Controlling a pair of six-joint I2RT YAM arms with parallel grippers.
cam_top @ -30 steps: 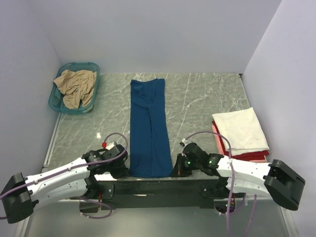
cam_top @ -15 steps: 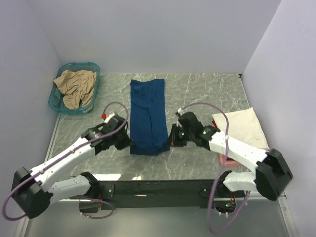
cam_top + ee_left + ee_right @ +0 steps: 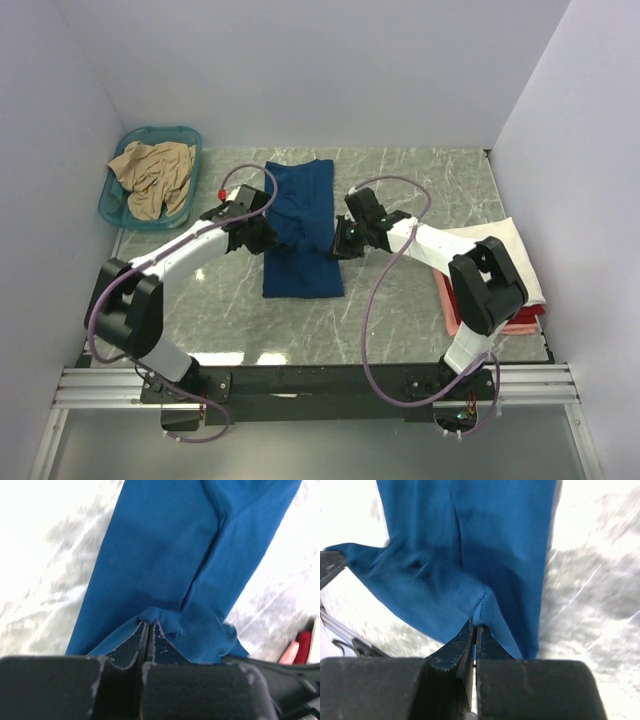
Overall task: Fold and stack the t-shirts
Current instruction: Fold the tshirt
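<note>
Teal plastic forms the basket [image 3: 165,129] at the far left corner of the grey marbled worktop [image 3: 420,200], and the tan t-shirt [image 3: 152,176] lies crumpled and unfolded inside it. In the middle of the worktop lies the dark blue t-shirt [image 3: 300,272], narrowed to a long strip that runs from the far edge toward the arms. Its cloth is doubled over itself, bunched and wrinkled around the middle and flatter at the near end. At the right edge sits a stack of folded shirts. The cream-white t-shirt [image 3: 515,255] is on top, with the red t-shirt [image 3: 525,317] and the pink t-shirt [image 3: 446,300] showing beneath its edges, and the right arm partly hides the stack.

The left tool [image 3: 148,630] has its jaws pressed together, pinching a puckered fold at the blue shirt's left edge. The right tool [image 3: 475,629] is likewise clamped tight, with a small peak of the same blue cloth caught between its tips at the shirt's right edge. The two tools flank the strip about halfway along it, roughly level with each other.
</note>
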